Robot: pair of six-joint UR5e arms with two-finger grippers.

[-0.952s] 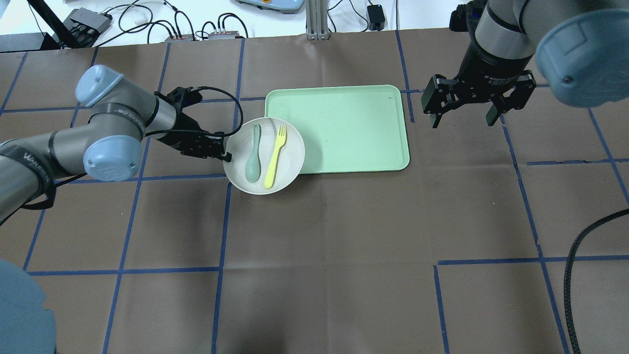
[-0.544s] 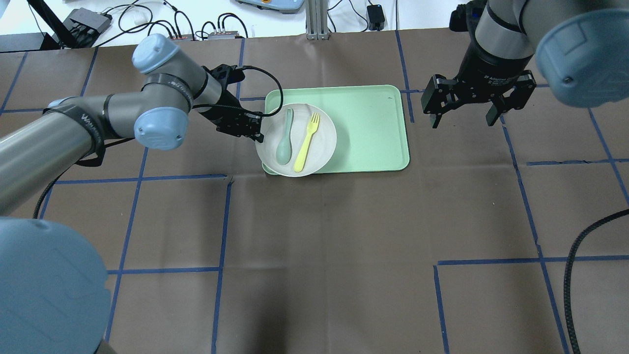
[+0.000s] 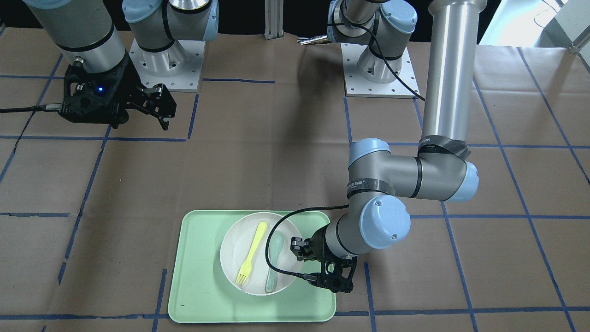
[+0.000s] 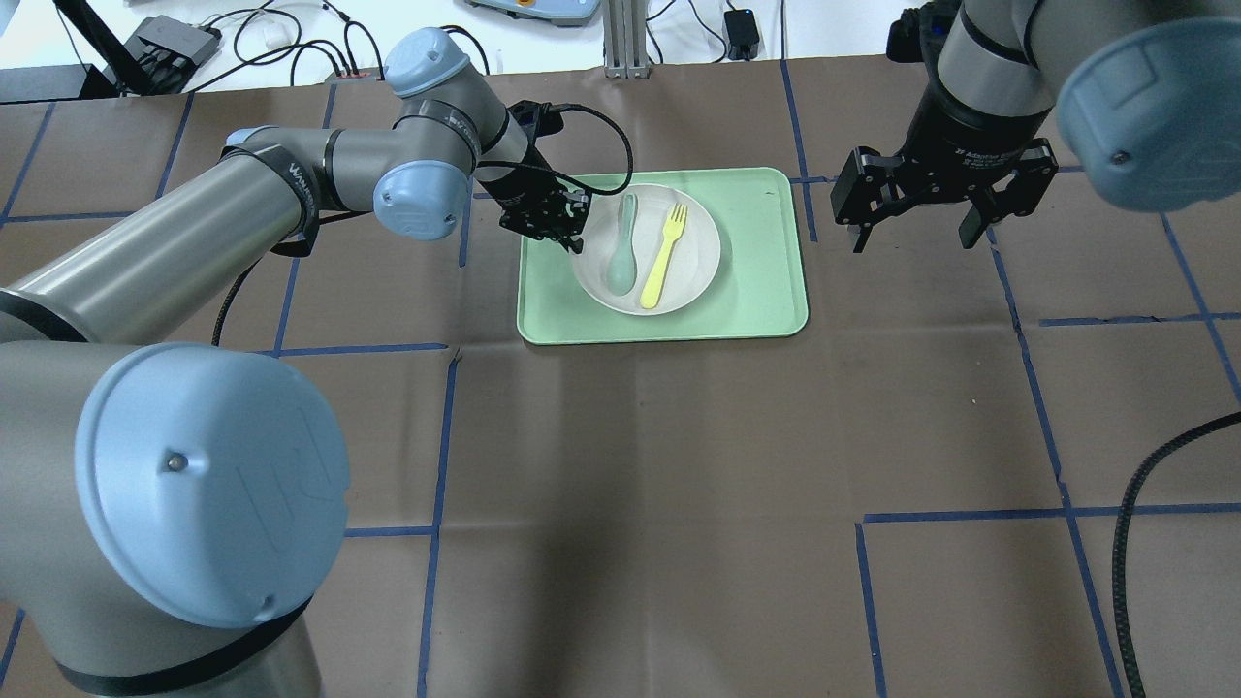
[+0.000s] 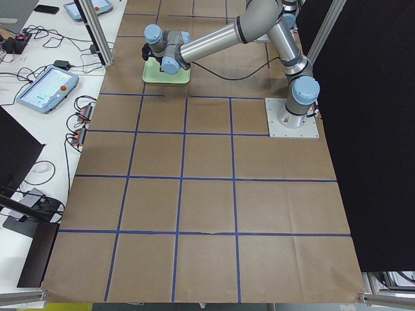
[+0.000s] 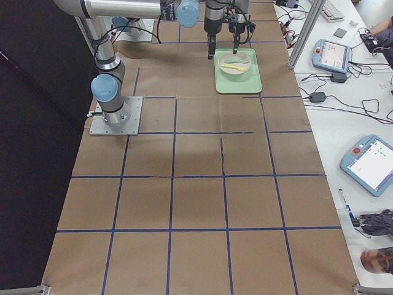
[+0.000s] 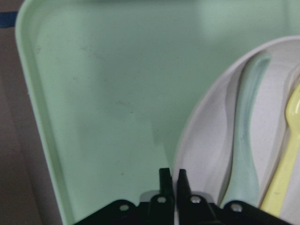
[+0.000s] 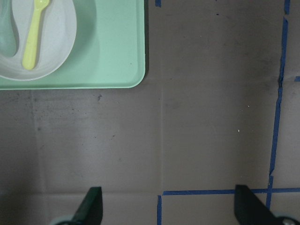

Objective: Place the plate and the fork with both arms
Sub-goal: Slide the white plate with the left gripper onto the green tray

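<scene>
Grippers: left gripper is clamped on the rim of the plate, at the plate's side twd the desk's left edge. In the wrist view the jaws stand almost together w/ the rim pinched btwn them. right gripper is spread wide w/ nothing in it, hanging over bare desk just off the tray's right side.

Plate is over the tray, in its left-to-middle part; tray sits twd the desk's far edge, approx midway btwn left and right edges. Can't tell if the plate is fully down or a hair above the tray.

Fork lies on the plate, on the half nearer the desk's right edge. Spoon lies beside it on the other half, close but apart.

Key relation for the fork pick: from the right gripper the fork lies twd the left edge, across the tray's open right part. Its long axis runs roughly far edge to near edge, tines twd the far edge, handle end tilted a bit leftward. Left gripper is closer but busy w/ the plate, so the right arm prob takes it, closing across the handle, i.e. left-right. Risk: thin fork flat on the plate, easy to skid, and the spoon is close by.
</scene>
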